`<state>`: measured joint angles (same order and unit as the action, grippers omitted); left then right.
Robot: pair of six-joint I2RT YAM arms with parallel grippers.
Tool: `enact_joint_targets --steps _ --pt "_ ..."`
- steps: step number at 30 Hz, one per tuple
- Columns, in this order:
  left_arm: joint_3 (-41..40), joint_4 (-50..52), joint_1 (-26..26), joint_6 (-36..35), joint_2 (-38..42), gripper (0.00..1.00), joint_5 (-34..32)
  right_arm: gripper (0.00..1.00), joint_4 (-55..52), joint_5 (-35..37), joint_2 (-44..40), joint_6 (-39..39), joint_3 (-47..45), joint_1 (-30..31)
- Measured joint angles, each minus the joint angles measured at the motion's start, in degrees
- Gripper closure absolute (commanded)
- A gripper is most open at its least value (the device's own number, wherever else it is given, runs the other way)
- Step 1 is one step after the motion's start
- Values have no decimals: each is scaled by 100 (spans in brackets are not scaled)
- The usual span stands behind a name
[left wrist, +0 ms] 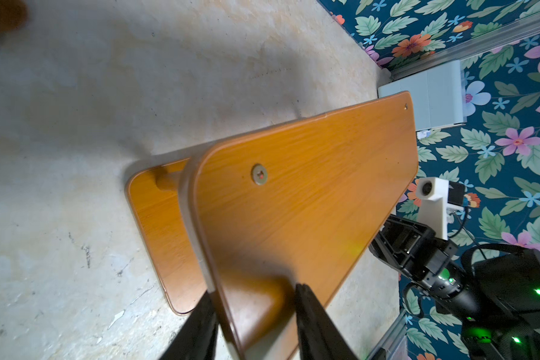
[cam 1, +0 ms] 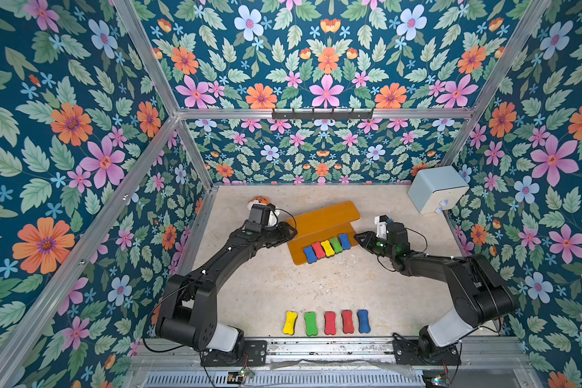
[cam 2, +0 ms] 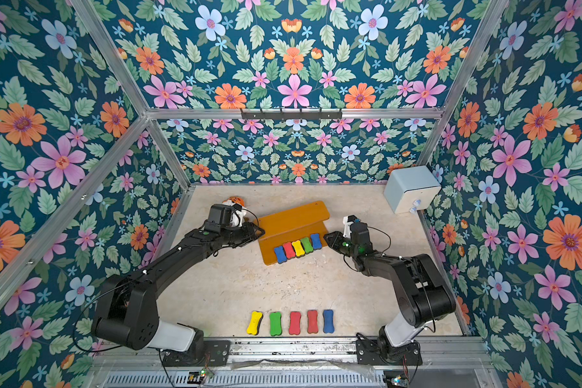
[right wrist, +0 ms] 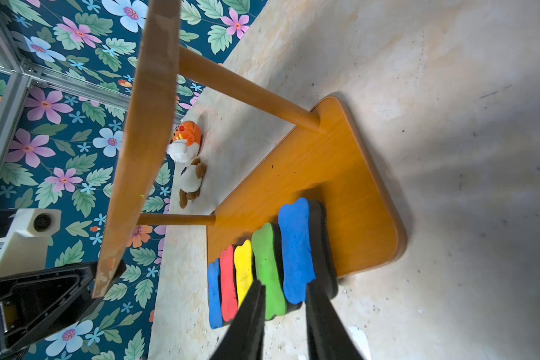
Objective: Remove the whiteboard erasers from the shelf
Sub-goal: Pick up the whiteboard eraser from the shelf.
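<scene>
Both top views show the shelf (cam 1: 320,218) standing mid-worktop (cam 1: 283,292). Five erasers (cam 1: 327,248) are packed side by side on its lower board (right wrist: 340,174): blue, red, yellow, green, blue. Five more erasers (cam 1: 326,322) are laid in a row near the front edge, with bare worktop between the two groups. The left claw (left wrist: 256,290) is seen clamped on a corner of the upper board (left wrist: 309,202). The right claw (right wrist: 284,282) is held part open at the end blue eraser (right wrist: 295,255); contact cannot be told. A pale blue box (cam 1: 437,188) is tucked into the far right corner.
</scene>
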<state>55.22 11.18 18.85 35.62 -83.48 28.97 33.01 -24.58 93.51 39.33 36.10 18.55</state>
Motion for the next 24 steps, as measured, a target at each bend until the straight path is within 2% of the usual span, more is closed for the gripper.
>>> enact_joint_targets --steps 9,24 --pt "-9 -90 -9 -2 -57 57 44 72 319 -116 741 24 269 57" --pt "-20 -92 -9 -2 -46 58 15 69 400 -195 1257 20 621 118"
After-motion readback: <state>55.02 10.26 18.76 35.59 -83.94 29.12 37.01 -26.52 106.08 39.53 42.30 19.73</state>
